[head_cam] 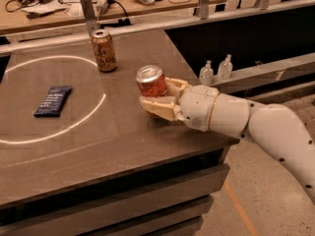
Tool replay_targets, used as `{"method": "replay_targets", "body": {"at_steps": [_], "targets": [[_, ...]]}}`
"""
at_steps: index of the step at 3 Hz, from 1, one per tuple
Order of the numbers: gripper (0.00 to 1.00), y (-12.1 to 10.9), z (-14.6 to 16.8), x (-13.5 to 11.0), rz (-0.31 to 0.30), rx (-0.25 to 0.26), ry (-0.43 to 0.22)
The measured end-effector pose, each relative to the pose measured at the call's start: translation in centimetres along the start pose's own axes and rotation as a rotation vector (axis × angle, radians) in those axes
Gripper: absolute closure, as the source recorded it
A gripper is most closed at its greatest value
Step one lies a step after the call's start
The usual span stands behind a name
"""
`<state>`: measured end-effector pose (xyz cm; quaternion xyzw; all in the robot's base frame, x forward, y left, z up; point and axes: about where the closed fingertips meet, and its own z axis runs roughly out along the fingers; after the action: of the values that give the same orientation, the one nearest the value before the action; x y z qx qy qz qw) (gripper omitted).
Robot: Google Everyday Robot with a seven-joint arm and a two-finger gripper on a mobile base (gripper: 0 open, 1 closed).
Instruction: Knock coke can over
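The coke can [150, 81], red-orange with a silver top, stands near the right edge of the dark table [98, 141], leaning slightly. My gripper [159, 95] reaches in from the right and is opening around the can. One cream finger [158, 107] lies across the can's front and lower part. The other finger [177, 86] is behind the can on its right. The can's base is hidden by the front finger.
A tan-gold can [104, 50] stands upright at the table's back. A dark flat packet [53, 101] lies to the left inside a white ring of light. Two small clear bottles [215, 70] stand on a ledge beyond the table's right edge. A cluttered workbench runs along the back.
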<state>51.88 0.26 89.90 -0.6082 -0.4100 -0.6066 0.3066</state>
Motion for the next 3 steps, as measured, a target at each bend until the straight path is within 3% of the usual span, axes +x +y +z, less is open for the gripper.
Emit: {"method": "replay_targets", "body": {"at_steps": [1, 2, 3], "targets": [[0.35, -0.3, 0.0, -0.1, 0.016, -0.013, 0.014], [0.04, -1.0, 0.1, -0.2, 0.02, -0.006, 0.014], [0.0, -1.9, 0.2, -0.2, 0.023, 0.012, 0.019]]}}
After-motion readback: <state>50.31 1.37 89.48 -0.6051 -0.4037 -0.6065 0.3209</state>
